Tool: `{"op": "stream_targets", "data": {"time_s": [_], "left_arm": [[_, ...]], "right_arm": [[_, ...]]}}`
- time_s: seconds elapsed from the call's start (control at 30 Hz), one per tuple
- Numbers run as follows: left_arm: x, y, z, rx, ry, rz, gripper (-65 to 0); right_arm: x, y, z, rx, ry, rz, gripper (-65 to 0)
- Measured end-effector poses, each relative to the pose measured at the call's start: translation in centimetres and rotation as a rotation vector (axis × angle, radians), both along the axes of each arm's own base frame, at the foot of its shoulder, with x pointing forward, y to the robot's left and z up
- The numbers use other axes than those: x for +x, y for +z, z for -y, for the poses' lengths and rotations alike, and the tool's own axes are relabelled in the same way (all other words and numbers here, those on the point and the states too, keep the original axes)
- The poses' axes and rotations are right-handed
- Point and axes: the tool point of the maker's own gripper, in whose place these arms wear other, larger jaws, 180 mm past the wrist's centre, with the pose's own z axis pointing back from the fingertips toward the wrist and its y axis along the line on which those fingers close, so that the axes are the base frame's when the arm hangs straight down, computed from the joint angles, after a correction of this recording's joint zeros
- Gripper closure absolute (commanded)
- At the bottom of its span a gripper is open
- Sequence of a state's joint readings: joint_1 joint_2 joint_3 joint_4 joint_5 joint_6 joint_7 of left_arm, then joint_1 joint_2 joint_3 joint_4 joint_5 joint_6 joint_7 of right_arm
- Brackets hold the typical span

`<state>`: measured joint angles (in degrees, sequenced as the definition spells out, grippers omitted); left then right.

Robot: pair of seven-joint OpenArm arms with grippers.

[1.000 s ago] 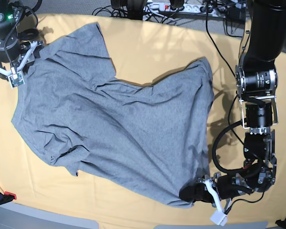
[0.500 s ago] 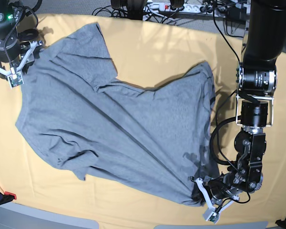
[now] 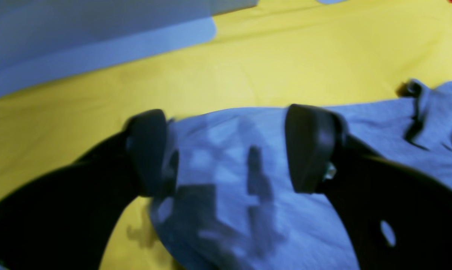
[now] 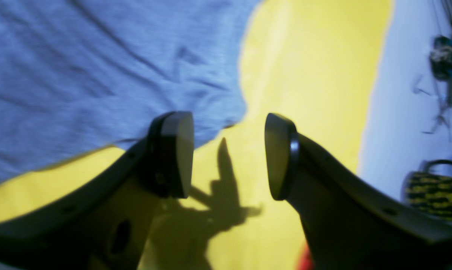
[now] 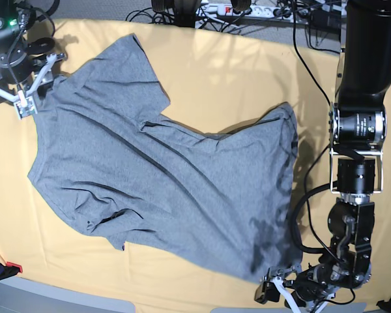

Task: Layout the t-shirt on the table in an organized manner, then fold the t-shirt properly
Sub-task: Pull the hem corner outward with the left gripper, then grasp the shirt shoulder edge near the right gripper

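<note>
In the right wrist view, dark wires [image 4: 445,60] hang in a tangle up and to the right of the right fingers [image 4: 282,157]; a blurred patterned thing [image 4: 432,191] sits lower, right of them. A pale panel [image 3: 135,41] with a rounded corner shows above the left fingers [image 3: 316,150]. In the base view, a red piece [image 5: 13,268] lies below the right fingers.

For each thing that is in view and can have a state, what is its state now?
T-shirt: spread out, wrinkled, not folded into a neat shape
Left tool: open, jaws wide apart over the t-shirt's edge
Right tool: open, jaws apart near the t-shirt's edge
Table cloth: laid out, with faint creases
</note>
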<state>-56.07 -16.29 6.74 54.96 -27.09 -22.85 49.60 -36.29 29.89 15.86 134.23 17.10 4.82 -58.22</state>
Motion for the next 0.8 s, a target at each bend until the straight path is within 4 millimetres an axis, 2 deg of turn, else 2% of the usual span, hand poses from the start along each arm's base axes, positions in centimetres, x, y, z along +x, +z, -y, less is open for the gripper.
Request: {"op": "stream_targets", "data": {"time_s": [0.1, 0.2, 0.3, 0.4, 0.7, 0.77, 0.8], "left_arm": [[-0.9, -0.7, 0.8, 0.020, -0.067, -0.037, -49.6], [-1.0, -1.2, 0.7, 0.020, -0.064, -0.050, -49.6], [-1.6, -2.0, 0.6, 0.026, -0.069, -0.096, -49.6], [-2.1, -2.3, 0.4, 0.004, -0.079, -0.133, -49.6], [-2.4, -1.8, -3.5, 0.002, -0.026, -0.133, -49.6], [-2.5, -1.6, -4.0, -0.004, -0.020, -0.132, -49.6], [-2.5, -1.5, -4.2, -0.012, -0.019, -0.132, -49.6]], "right_arm": [[-0.4, -0.9, -2.3, 0.106, 0.016, -0.005, -33.3], [-0.2, -1.0, -2.9, 0.148, -0.021, 0.016, -33.8], [0.5, -0.7, -2.8, 0.165, -0.080, 0.059, -38.2], [0.2, -1.1, -3.5, 0.216, -0.131, 0.070, -38.2], [-0.2, -2.0, -6.1, 0.359, -0.223, 0.096, -38.1], [0.1, -1.8, -7.0, 0.365, -0.167, 0.115, -36.5], [0.4, -1.6, -7.5, 0.366, -0.132, 0.125, -32.7]]}}
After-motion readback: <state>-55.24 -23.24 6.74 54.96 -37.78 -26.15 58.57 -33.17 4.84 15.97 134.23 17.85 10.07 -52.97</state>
